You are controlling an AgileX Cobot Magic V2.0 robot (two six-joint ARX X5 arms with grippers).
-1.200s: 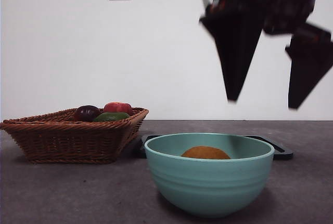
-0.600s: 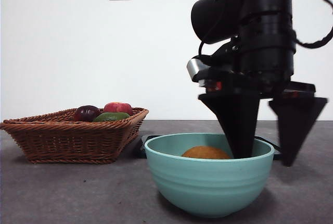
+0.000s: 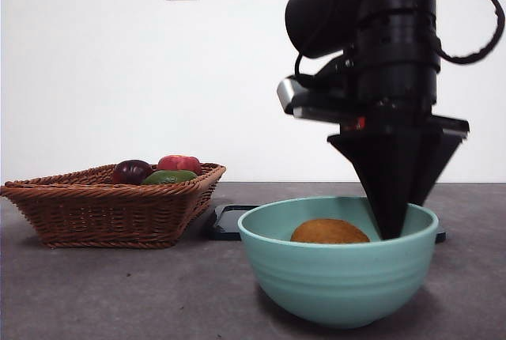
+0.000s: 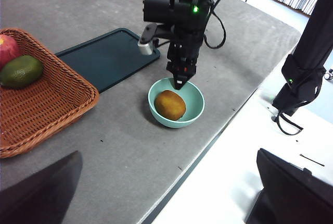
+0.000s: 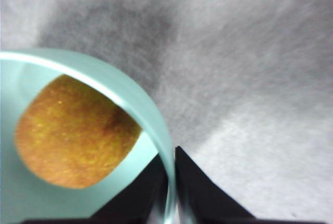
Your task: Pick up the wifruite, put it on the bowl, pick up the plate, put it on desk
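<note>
Front view shows the wifruite [image 3: 330,232] lying inside the bowl [image 3: 340,281], its brownish-orange top rising just above the mint-green rim. From the right wrist view the same fruit [image 5: 75,133] rests against the inner wall of the bowl [image 5: 140,104], close to the part of the rim where the right gripper [image 5: 171,182] has its two black jaws pinched together, one jaw inside the wall and one outside, so they are clamped on the bowl's rim. In the front view that gripper [image 3: 393,225] comes straight down from above, its dark point dipping into the bowl on the side away from the basket [image 3: 103,209]. The bowl stands on the desk [image 3: 118,292], near its front edge as the left wrist view shows. Just behind the bowl lies a flat dark tray [image 4: 106,57], and beside that tray sits the woven basket holding a dark purple fruit [image 3: 131,171], a red fruit [image 3: 180,164] and a green fruit [image 3: 169,176]. The left gripper [image 4: 166,193] hangs high and well away from the bowl, its jaws wide apart and holding nothing.
</note>
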